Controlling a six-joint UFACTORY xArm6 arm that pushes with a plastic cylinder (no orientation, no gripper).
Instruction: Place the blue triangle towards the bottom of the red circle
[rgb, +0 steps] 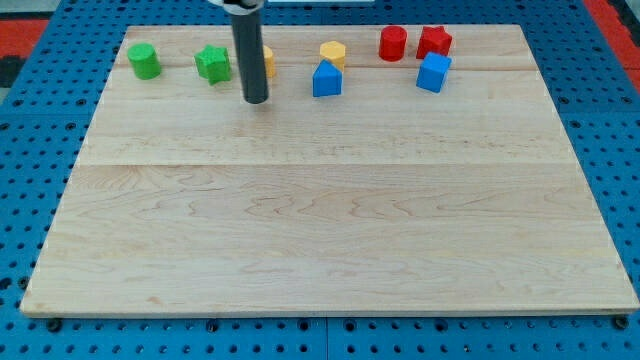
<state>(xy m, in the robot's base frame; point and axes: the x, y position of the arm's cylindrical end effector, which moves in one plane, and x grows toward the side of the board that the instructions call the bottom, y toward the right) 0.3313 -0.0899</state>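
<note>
The blue triangle lies near the view's top, just below a yellow hexagon. The red circle stands to its upper right, beside a red star. My tip rests on the board to the left of the blue triangle, about a block's width and a half away, not touching it. The rod hides most of a yellow block behind it.
A blue cube sits below the red star. A green star and a green cylinder lie at the top left. The wooden board lies on a blue pegboard table.
</note>
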